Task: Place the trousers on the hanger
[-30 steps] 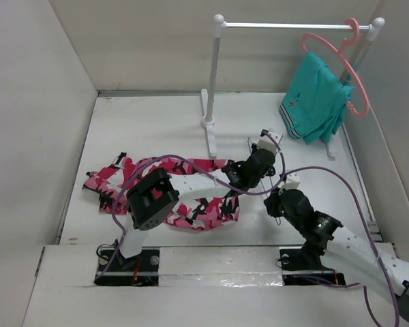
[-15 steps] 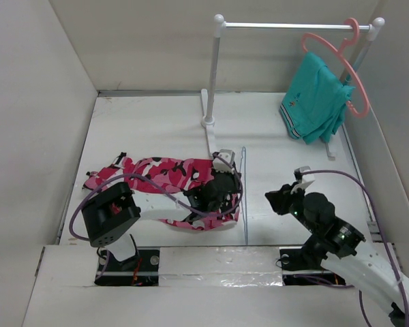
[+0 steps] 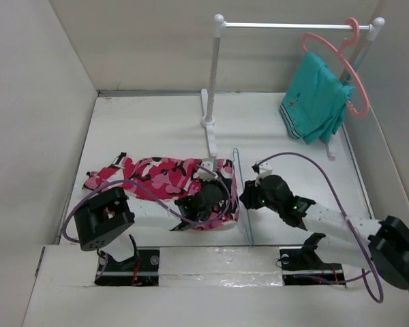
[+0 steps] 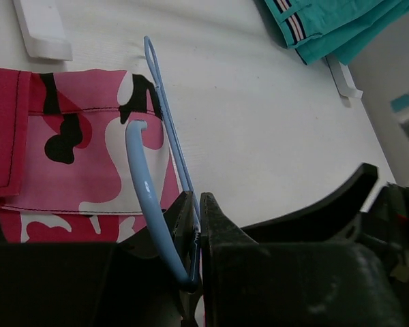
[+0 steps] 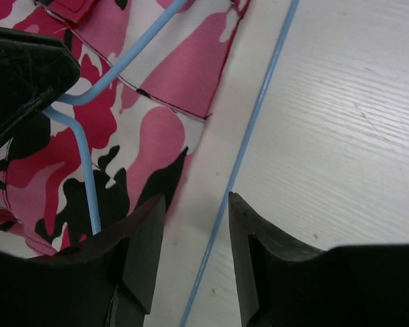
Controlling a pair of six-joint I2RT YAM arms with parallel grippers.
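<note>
The camouflage trousers (image 3: 157,174) lie flat on the table left of centre. The light-blue wire hanger (image 3: 234,163) stands on edge at their right end. My left gripper (image 3: 218,194) reaches over the trousers and is shut on the hanger (image 4: 165,112) at the base of its hook (image 4: 140,177), with the cloth (image 4: 88,136) beneath. In the left wrist view its jaws (image 4: 196,196) pinch the wire. My right gripper (image 3: 247,199) is open. Its fingers (image 5: 196,197) straddle the hanger's long bar (image 5: 259,109) just right of the trousers' edge (image 5: 157,122), without gripping it.
A white clothes rack (image 3: 215,75) stands at the back, its foot close behind the trousers. A salmon-pink hanger (image 3: 351,68) with a teal garment (image 3: 317,99) hangs at its right end. White walls enclose the table on three sides.
My left gripper drew the hanger left and toward the front, to the trousers' right end. My right gripper opened and swung left to straddle the hanger's bar.
</note>
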